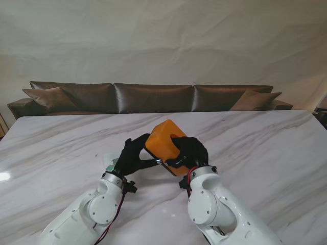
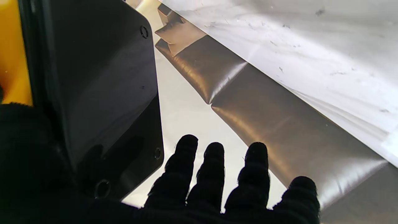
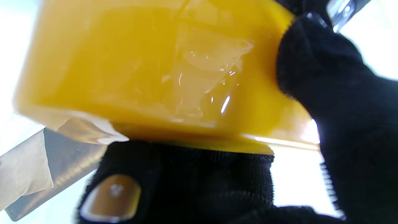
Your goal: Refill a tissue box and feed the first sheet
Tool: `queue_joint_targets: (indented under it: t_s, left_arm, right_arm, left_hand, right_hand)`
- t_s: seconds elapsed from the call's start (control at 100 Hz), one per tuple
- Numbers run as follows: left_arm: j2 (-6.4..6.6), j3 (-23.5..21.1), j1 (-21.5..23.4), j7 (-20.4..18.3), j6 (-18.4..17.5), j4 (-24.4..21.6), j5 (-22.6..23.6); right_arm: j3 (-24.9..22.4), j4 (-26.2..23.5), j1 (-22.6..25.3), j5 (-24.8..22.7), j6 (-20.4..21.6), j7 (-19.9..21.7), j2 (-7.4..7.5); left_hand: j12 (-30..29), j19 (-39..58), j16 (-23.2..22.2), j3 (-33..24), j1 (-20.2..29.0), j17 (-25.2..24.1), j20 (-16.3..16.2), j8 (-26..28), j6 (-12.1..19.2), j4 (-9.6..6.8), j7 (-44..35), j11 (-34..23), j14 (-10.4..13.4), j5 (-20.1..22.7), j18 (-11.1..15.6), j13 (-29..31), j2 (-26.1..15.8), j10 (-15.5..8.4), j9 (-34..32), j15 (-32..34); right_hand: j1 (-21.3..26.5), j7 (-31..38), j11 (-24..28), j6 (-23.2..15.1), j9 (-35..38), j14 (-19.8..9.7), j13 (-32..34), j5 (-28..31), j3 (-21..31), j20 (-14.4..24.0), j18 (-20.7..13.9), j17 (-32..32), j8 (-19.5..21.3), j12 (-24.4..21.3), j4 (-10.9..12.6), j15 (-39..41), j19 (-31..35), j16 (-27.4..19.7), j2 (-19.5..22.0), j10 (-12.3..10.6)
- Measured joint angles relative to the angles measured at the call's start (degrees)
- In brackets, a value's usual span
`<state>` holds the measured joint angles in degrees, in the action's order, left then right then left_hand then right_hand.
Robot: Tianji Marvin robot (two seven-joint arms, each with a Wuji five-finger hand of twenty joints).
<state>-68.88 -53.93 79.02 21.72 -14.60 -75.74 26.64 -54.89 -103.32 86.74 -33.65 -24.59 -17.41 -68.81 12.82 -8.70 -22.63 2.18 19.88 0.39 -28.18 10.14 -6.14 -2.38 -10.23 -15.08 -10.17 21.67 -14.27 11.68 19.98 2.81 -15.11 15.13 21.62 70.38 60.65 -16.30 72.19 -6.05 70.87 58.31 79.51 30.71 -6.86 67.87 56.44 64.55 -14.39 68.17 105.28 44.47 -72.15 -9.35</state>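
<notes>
The orange tissue box (image 1: 164, 143) hangs tilted above the marble table (image 1: 265, 148), near its middle. My right hand (image 1: 190, 152) is shut on the box's right end; in the right wrist view its black-gloved fingers (image 3: 342, 109) wrap the orange wall (image 3: 124, 71), which carries a clear film patch (image 3: 205, 71). My left hand (image 1: 132, 155) lies against the box's left side. In the left wrist view its fingers (image 2: 217, 186) are straight and spread beside the box's dark glossy base plate (image 2: 102, 87). The plate's edge (image 1: 159, 162) shows between the hands.
A small white and green pack (image 1: 109, 162) lies on the table just left of my left wrist. A brown leather sofa (image 1: 153, 97) runs along the table's far edge. A white wall rises behind it.
</notes>
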Motion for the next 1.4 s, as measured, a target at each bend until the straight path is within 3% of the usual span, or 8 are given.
queue_joint_targets:
  t_s: [0.44, 0.56, 0.76, 1.17, 1.25, 1.32, 1.4]
  left_arm:
    - [-0.86, 1.7, -1.9, -5.7, -9.5, 4.6, -12.1]
    - [-1.13, 2.5, -2.7, -5.9, -10.6, 6.2, -13.4]
    - [-1.87, 3.1, -3.5, -8.0, -15.1, 8.3, -20.1]
    - [-2.15, 4.2, -5.0, -17.0, -20.0, 11.7, -33.3]
    - [-2.19, 4.6, -5.5, -17.9, -20.8, 12.6, -35.1]
    - [-2.31, 4.9, -5.8, -18.7, -21.2, 13.2, -36.5]
    - [-2.39, 4.9, -5.9, -19.4, -21.5, 13.6, -37.6]
  right_arm:
    - [0.2, 0.8, 2.2, 4.8, 7.8, -3.1, -0.08]
    - [1.1, 1.5, 2.1, 5.1, 8.9, -4.1, -0.19]
    - [2.5, 2.6, 1.6, 7.2, 11.3, -5.0, -0.64]
    - [3.6, 4.2, 0.9, 10.0, 14.4, -5.4, -1.10]
    - [3.6, 4.3, 0.9, 10.4, 14.9, -5.1, -1.08]
    - [3.5, 4.3, 1.0, 10.7, 15.1, -4.7, -1.04]
    - [3.5, 4.2, 1.0, 11.3, 15.5, -3.9, -0.92]
  left_hand:
    - [0.0, 0.0, 1.3, 2.8, -4.0, 0.0, 0.0, -1.3, -0.6, 0.06, 2.0, 0.2, -0.5, -0.1, -0.7, 0.0, 4.2, 0.9, 1.3, -0.5]
    - [0.0, 0.0, 1.9, 4.5, -5.3, 0.0, 0.0, -1.3, -0.6, 0.51, 2.0, 0.3, -0.5, -1.7, -0.7, 0.0, 5.5, 0.9, 1.3, -0.6]
    - [-0.4, 0.0, 2.1, 4.5, -6.1, 0.1, 0.0, -1.3, -0.7, 0.51, 1.9, 1.2, -0.5, -4.4, -0.7, 0.0, 7.6, 0.9, 2.1, -0.7]
    - [-4.5, 0.0, 2.8, 4.3, -6.2, -0.1, 0.0, 0.3, -1.6, 0.51, 3.9, 8.1, -0.5, -11.4, -0.8, -1.5, 10.0, 0.9, 3.6, -3.0]
    - [-5.1, 0.0, 2.8, 4.2, -6.2, -0.1, 0.0, 1.0, -1.6, -1.04, 4.0, 9.1, -0.5, -11.4, -0.8, -1.5, 10.6, 0.9, 3.6, -3.0]
    - [-5.7, 0.0, 2.8, 4.2, -6.2, -0.3, -0.3, 1.6, -1.6, -1.13, 4.3, 11.0, -0.5, -11.9, -0.8, -2.5, 11.3, 0.9, 5.7, -3.8]
    - [-5.8, 0.0, 3.3, 3.7, -6.2, -0.7, -1.0, 1.7, -1.6, -3.08, 4.9, 12.7, -0.5, -11.9, -0.7, -2.5, 12.5, 0.9, 6.3, -3.1]
  right_hand:
    - [0.9, 0.7, 0.9, 1.5, 0.0, 0.3, 0.0, 0.0, 0.9, 0.0, 0.3, 0.0, 0.3, 0.1, 0.8, 0.0, 0.0, 0.4, 0.2, 0.3]
    - [1.5, 0.7, 1.2, 2.6, 0.0, 0.6, 0.0, 0.0, 1.6, 0.0, 0.6, -0.1, 0.4, 0.1, 1.3, 0.0, 0.0, 0.5, 0.0, 0.7]
    - [2.2, 1.2, 2.6, 2.7, 0.2, 0.8, -0.2, 0.0, 2.5, 0.0, 0.9, -0.2, 0.4, 0.2, 2.1, 0.0, 0.0, 0.5, 0.9, 0.8]
    - [3.8, 0.9, 1.7, 2.9, 0.1, 0.9, -0.7, 0.0, 2.7, 0.0, 1.2, -0.4, 0.4, 0.2, 2.5, -1.4, 0.0, -0.2, 0.9, 0.9]
    - [3.8, 0.7, 0.7, 3.1, 0.1, 0.9, -0.8, -0.1, 2.9, 0.0, 1.2, -0.4, 0.4, 0.1, 3.0, -2.5, 0.0, -0.2, 0.9, 0.9]
    - [3.9, 0.6, 0.2, 3.2, 0.1, 1.0, -1.1, -0.1, 2.9, 0.0, 1.2, -0.4, 0.5, 0.1, 3.0, -2.9, 0.0, -0.3, 0.9, 0.9]
    - [3.9, 0.5, -0.7, 3.2, 0.0, 1.1, -1.2, -0.1, 3.0, 0.0, 1.3, -0.4, 0.6, 0.1, 3.1, -4.2, 0.0, -0.3, 0.9, 0.9]
